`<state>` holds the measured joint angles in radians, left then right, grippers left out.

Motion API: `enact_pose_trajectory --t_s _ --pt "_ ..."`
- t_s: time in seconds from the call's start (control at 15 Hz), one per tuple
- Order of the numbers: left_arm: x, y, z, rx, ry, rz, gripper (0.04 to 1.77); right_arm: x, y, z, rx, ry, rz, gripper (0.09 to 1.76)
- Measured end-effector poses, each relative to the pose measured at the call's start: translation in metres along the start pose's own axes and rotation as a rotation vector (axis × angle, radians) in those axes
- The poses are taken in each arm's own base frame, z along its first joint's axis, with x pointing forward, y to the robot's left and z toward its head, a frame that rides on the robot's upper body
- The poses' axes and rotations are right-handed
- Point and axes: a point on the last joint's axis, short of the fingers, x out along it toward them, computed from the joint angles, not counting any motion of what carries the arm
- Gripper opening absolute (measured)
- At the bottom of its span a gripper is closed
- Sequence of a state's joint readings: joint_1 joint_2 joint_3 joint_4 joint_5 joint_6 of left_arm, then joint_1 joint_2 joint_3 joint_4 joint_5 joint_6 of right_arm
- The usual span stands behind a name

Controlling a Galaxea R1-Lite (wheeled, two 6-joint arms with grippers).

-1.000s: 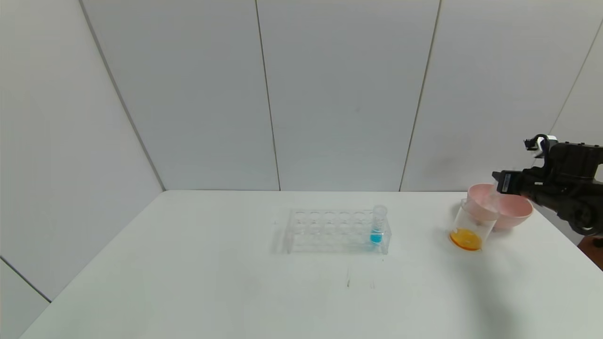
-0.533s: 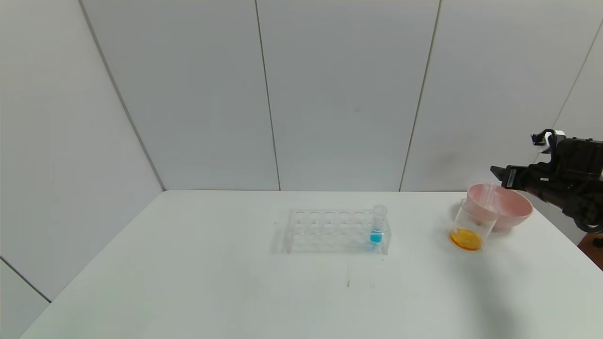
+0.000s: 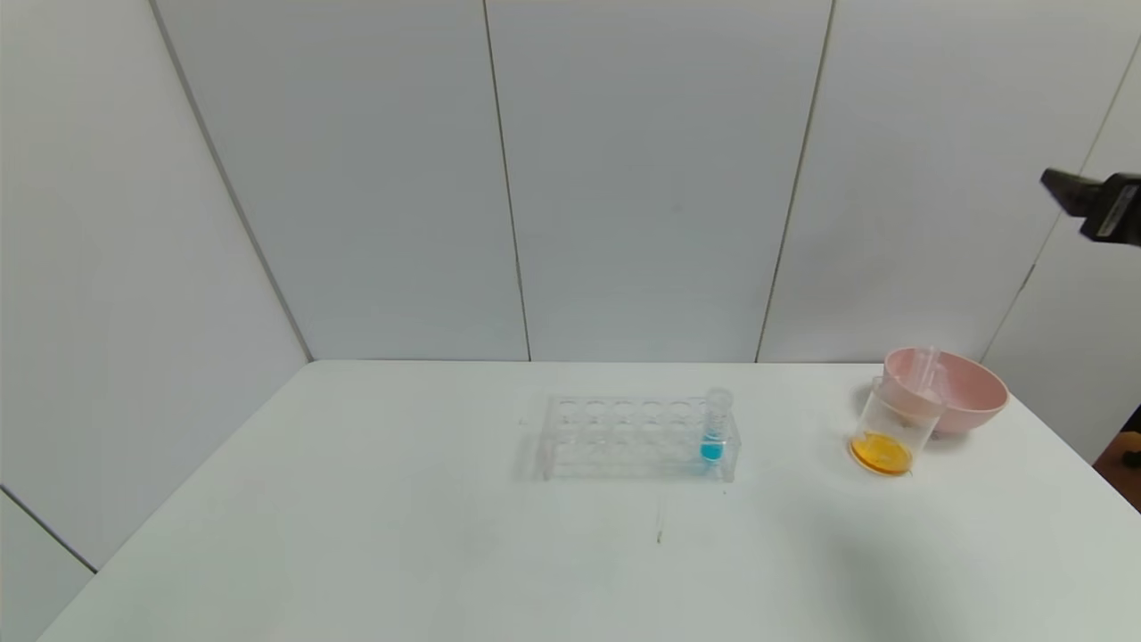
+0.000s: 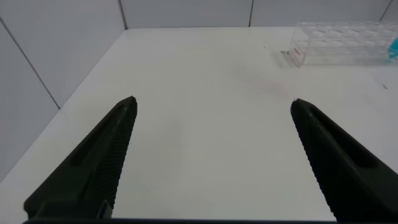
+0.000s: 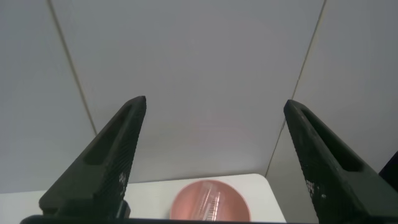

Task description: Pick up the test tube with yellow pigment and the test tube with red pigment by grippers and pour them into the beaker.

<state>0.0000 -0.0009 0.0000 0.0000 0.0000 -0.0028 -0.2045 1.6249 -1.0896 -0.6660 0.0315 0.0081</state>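
The beaker [image 3: 891,426] stands at the table's right, holding orange liquid at its bottom. No tube with yellow or red liquid shows. Clear empty tubes [image 3: 927,367] lie in the pink bowl [image 3: 972,401] behind the beaker; they also show in the right wrist view [image 5: 214,208]. My right gripper [image 3: 1083,201] is high above and to the right of the bowl, open and empty [image 5: 214,102]. My left gripper [image 4: 212,102] is open and empty over the bare left part of the table, out of the head view.
A clear tube rack [image 3: 633,437] stands mid-table with one blue-liquid tube [image 3: 713,428] at its right end; the rack also shows in the left wrist view [image 4: 342,43]. The table's right edge lies just past the bowl.
My right gripper has risen from just beside the pink bowl to high above it and to the right, with nothing in it. The beaker, bowl and rack have not moved.
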Motion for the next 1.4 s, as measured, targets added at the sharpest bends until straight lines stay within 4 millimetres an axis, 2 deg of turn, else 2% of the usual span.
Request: enact_pose_trajectory --t_s 0.07,0.2,0.33,0.47,0.6,0.73,0.87,1.0,1.27,1.4 --pt "0.0 0.0 0.0 0.0 0.0 0.0 1.76 -0.025 0.003 0.019 0.0 -0.03 0.009 1.59" --pt "0.0 0.0 0.0 0.0 0.0 0.0 1.76 -0.092 0.01 0.056 0.0 -0.101 0.03 1.62" --pt "0.0 0.0 0.0 0.0 0.0 -0.001 1.76 -0.161 0.013 0.076 0.003 -0.175 0.044 1.64" --pt "0.0 0.0 0.0 0.0 0.0 0.0 1.76 -0.231 0.012 0.077 0.009 -0.252 0.043 1.66" --pt "0.0 0.0 0.0 0.0 0.0 0.0 1.76 -0.29 0.01 0.063 0.014 -0.315 0.043 1.67" --pt "0.0 0.0 0.0 0.0 0.0 0.0 1.76 -0.331 0.006 0.037 0.002 -0.336 0.058 1.68" --pt "0.0 0.0 0.0 0.0 0.0 0.0 1.76 -0.355 0.002 0.001 -0.011 -0.303 0.097 1.68" --pt "0.0 0.0 0.0 0.0 0.0 0.0 1.76 -0.365 0.0 -0.042 -0.023 -0.217 0.119 1.69" --pt "0.0 0.0 0.0 0.0 0.0 0.0 1.76 -0.36 0.002 -0.121 -0.043 -0.025 0.132 1.7" --pt "0.0 0.0 0.0 0.0 0.0 0.0 1.76 -0.356 0.004 -0.148 -0.048 0.053 0.155 1.7"
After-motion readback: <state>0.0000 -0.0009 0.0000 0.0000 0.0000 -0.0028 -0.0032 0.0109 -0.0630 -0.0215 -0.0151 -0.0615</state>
